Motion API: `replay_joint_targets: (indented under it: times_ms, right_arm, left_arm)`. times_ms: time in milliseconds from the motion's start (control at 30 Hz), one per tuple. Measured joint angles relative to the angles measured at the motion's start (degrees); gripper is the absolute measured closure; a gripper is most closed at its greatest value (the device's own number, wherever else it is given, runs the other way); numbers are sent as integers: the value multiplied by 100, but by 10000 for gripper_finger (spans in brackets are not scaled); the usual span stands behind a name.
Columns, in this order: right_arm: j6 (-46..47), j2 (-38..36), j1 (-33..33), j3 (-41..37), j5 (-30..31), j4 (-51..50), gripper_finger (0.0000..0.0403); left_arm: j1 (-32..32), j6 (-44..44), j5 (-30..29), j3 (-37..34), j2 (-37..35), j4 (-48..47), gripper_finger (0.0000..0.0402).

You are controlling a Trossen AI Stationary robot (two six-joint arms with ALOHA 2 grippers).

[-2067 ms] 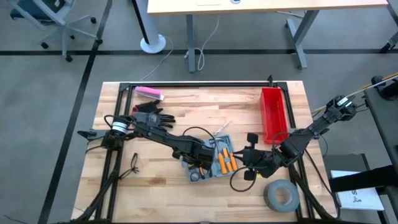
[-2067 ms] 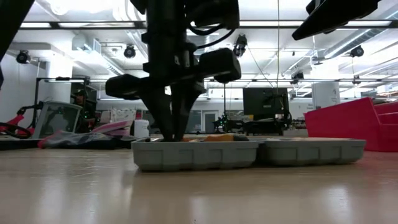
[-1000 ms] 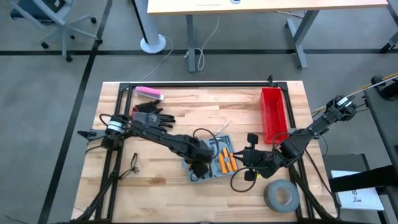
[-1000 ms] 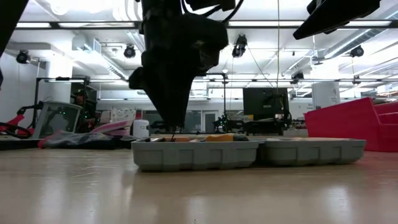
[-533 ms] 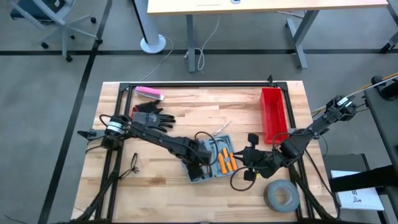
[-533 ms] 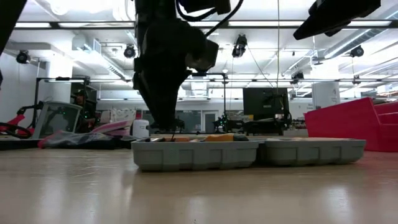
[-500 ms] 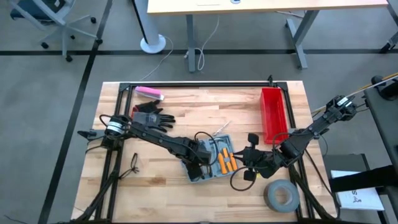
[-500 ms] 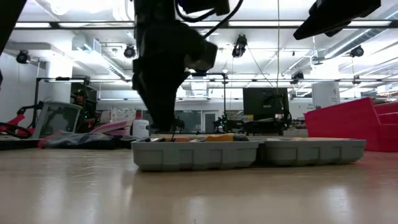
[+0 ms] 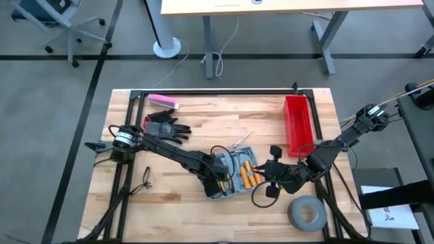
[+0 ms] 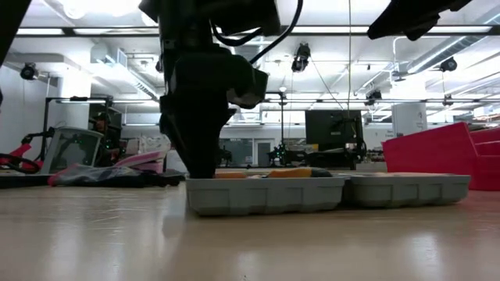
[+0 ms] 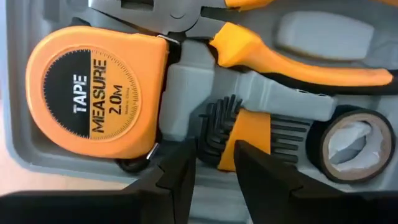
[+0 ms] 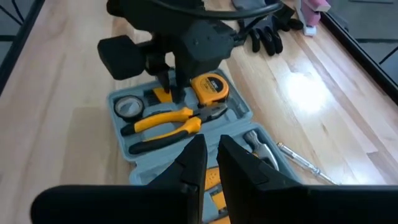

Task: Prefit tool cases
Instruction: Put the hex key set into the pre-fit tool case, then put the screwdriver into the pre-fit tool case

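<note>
The grey-blue tool case (image 9: 218, 192) lies open on the wooden table, its halves flat (image 10: 266, 195). Its moulded slots hold an orange tape measure (image 11: 93, 93), orange-handled pliers (image 11: 292, 59) and a black tape roll (image 11: 351, 143). My left gripper (image 9: 215, 179) points straight down into the case's left half, shut on an orange-and-black hex key set (image 11: 249, 134). My right gripper (image 12: 212, 146) hovers shut above the case's right half, touching nothing. My left gripper pinches the hex key set between its two fingers (image 11: 177, 171), at the end where the black keys (image 11: 214, 134) meet the orange holder. The fingers come from above, pointing down. The set sits low in the case's moulded tray beside the tape measure.
A red bin (image 9: 297, 122) stands at the right, and a grey tape roll (image 9: 306, 212) lies at the near right. Black gloves (image 9: 166, 127) and a pink object (image 9: 163, 101) lie at the far left. A loose metal tool (image 9: 242, 139) lies just behind the case.
My left gripper has gone down into the case's left half with the hex key set and has rolled a good way about its own axis. The case has slid slightly toward the table's right. My right gripper has stayed in place.
</note>
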Motion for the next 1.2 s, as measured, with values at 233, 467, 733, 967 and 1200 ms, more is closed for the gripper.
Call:
replay_joint_targets:
  times_ms: [233, 467, 733, 967, 1200]
  right_arm:
    - [-13, 0, -2, 35, 0, -31, 378]
    - [5, -22, 2, 37, -7, -44, 379]
    - [12, -26, 2, 37, -7, -42, 378]
    - [53, -26, 2, 37, -12, -43, 379]
    - [54, -26, 2, 39, -26, -39, 379]
  left_arm:
    - [-14, 100, -82, 631, -16, -544, 283]
    - [-63, -38, -121, 571, -7, -553, 286]
    - [-83, -121, -442, 427, -5, -391, 286]
    - [-90, -81, -717, 427, 117, -195, 286]
    - [-116, 27, -720, 458, 378, -114, 286]
